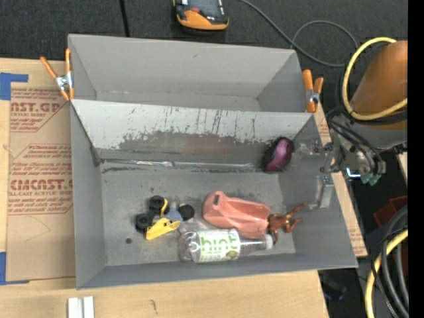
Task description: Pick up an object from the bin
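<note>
Gripper [324, 185] hung by right wall of grey metal bin [317, 238]; how far open, cannot tell. Glossy rounded purple object [278, 154] lay just left of it. Smooth pink lump [233, 215] and clear plastic bottle [213, 245] lay nearer.

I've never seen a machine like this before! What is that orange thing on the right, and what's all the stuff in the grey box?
The orange thing is a cover on a robot arm. The arm reaches in from the right, and at its end is a gripper, a bit like a hand, hanging by the right wall of the box. The camera looks down from above, a little from the side.

The box is a grey metal bin, and the robot's job is to pick one thing out of it. A purple round thing lies closest to the gripper, up near the back. Along the front are a pink soft-looking lump, a clear bottle with green writing, a small reddish-brown thing, and a yellow toy with black wheels.

I can't see the gripper holding anything.
</note>
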Motion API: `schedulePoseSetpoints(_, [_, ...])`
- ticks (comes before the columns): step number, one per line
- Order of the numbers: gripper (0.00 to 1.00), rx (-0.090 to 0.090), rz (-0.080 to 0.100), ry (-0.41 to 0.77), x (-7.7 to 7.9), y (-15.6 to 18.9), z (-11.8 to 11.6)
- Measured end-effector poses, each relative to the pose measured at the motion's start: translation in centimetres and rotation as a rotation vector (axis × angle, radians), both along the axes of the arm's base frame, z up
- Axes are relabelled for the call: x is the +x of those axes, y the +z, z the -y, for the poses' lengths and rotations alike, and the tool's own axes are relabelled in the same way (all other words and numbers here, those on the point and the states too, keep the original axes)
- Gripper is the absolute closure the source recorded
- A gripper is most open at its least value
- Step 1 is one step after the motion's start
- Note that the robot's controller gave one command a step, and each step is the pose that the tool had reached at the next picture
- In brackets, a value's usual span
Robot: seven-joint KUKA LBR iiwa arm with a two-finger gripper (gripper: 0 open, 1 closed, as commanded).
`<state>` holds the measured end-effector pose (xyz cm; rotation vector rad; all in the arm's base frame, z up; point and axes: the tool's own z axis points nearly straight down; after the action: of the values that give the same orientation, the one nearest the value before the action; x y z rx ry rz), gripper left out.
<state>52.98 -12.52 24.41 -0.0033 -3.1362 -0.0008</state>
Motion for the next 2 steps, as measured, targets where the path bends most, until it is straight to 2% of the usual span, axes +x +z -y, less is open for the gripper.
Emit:
schedulePoseSetpoints(1, [0.0,-0.002,0.008,0.003,0.1,0.5,-0.1])
schedulePoseSetpoints(2, [0.0,-0.002,0.01,0.13,-0.2,-4.4,0.7])
